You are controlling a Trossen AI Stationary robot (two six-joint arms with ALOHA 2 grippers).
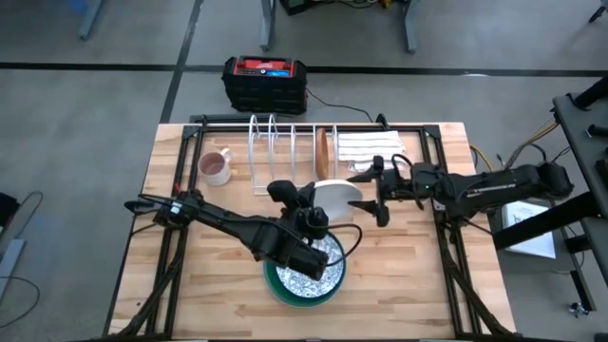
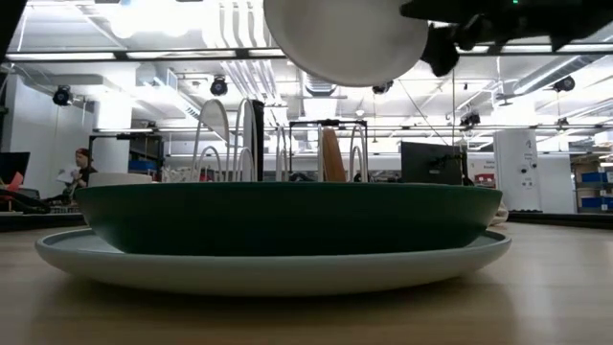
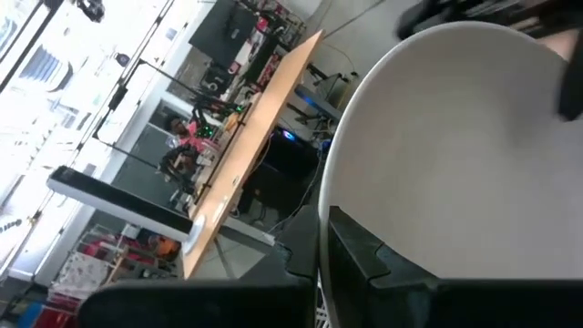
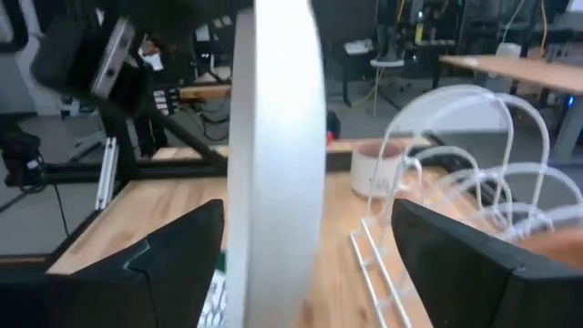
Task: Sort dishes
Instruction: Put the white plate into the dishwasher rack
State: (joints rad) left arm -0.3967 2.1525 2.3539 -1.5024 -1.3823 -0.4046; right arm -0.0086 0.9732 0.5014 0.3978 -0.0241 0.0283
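A white plate [image 1: 339, 197] is lifted above the table's middle, tilted; it also shows in the low view [image 2: 345, 38]. My left gripper [image 1: 306, 198] is shut on its left rim. My right gripper [image 1: 380, 193] is open, one finger [image 4: 173, 264] on either side of the plate's right rim [image 4: 273, 164], which it does not plainly touch. Near the front, a grey-speckled plate [image 1: 313, 258] lies in the dark green plate [image 2: 287, 216], which rests on the pale mint plate [image 2: 278, 266]. A small brown plate [image 1: 323, 152] stands on edge in the wire rack [image 1: 280, 152]. My left gripper pinches the white plate at its rim [image 3: 332, 205], on the side toward the table's left. One finger [image 3: 360, 255] lies on the plate's face; the other is behind the plate. The plate is lifted clear of the table and tilted.
A pinkish mug [image 1: 217, 167] stands left of the rack. A folded striped cloth [image 1: 366, 147] lies at the far right. A black and red box [image 1: 265, 81] sits on the floor beyond the table's far edge. A person [image 2: 81, 168] shows in the room behind.
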